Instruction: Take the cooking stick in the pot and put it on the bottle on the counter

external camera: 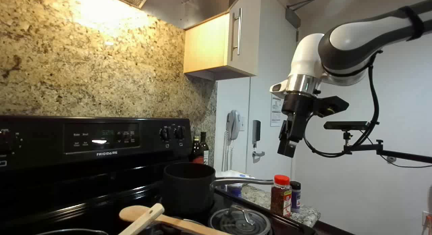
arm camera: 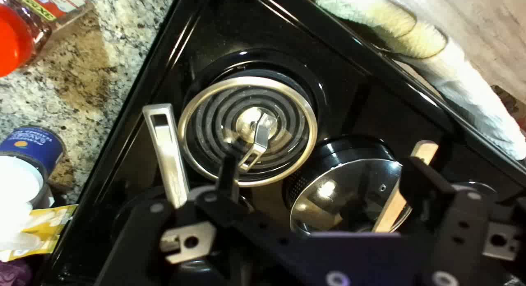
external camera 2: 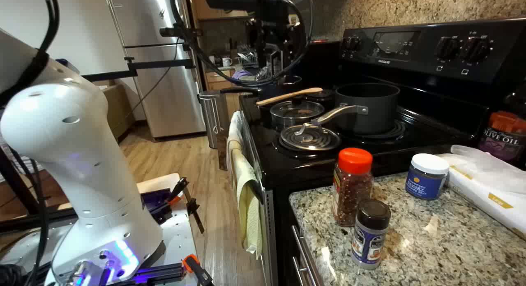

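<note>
Granite wall (external camera: 101, 66) is rising behind a black elec. stove (external camera 2: 304, 167). Granite-topped bench (external camera 2: 464, 253) is adjoining the stove's side. White robot arm (external camera: 347, 39) is reaching in above the stove. Dark saucepan (external camera 2: 365, 113) is standing at the rear; covered pan (arm camera: 341, 195) is sitting farther from the bench. End effector (arm camera: 320, 160) is hanging well above these, fingers standing wide apart, w/ nothing gripped. Wooden spoon (external camera 2: 287, 97) (oval head, not the target) is lying over the covered pan. Cooking stick (external camera: 143, 220) (target) is showing only its blunt upper end, low in an exterior view, slanting in front of the spoon; its lower part is running out of view, so whether it is standing in a pot can't be told. Est. handling: prob. light, stiff, tough wood, poss. slick if oily. Best hold: prob. just below that raised end, jaws closing across the thin sides; w/ the c.o.m. prob. well away, the rest is likely going to be swinging. Red-capped bottle (external camera 2: 351, 191) is standing upright on the bench, near the stove; its cap is prob. offering a narrow perch, so the stick is likely to be rolling off unless laid by its middle. Dark-capped shaker (external camera 2: 370, 236) is standing just beside; white-lidded jar (external camera 2: 425, 181) is sitting farther off.
</note>
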`<control>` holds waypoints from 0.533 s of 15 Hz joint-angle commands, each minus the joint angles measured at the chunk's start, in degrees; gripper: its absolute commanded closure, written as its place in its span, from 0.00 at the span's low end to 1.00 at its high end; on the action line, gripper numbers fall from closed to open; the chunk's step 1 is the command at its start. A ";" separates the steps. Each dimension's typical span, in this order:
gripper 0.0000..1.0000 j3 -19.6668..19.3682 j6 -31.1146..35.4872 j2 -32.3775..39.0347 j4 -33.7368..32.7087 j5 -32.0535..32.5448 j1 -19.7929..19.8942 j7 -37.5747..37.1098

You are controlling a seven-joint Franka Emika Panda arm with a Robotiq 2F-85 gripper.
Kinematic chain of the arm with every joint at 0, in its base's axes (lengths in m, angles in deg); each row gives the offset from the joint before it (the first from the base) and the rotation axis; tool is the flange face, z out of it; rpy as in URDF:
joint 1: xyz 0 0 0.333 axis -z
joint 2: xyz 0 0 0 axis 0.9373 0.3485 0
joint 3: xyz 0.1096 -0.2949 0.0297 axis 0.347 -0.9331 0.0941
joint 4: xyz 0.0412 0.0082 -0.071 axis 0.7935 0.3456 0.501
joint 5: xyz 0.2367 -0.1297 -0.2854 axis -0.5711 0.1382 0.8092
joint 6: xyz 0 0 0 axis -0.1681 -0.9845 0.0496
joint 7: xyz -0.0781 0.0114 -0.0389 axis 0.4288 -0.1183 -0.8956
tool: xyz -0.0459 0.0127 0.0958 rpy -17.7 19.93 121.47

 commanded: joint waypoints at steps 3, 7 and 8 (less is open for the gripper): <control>0.00 1.70 -1.86 2.17 -2.81 0.94 0.93 1.37; 0.00 4.22 -7.60 8.43 -10.58 4.20 -1.17 4.43; 0.00 5.30 -8.84 10.52 -12.76 4.70 -1.59 4.88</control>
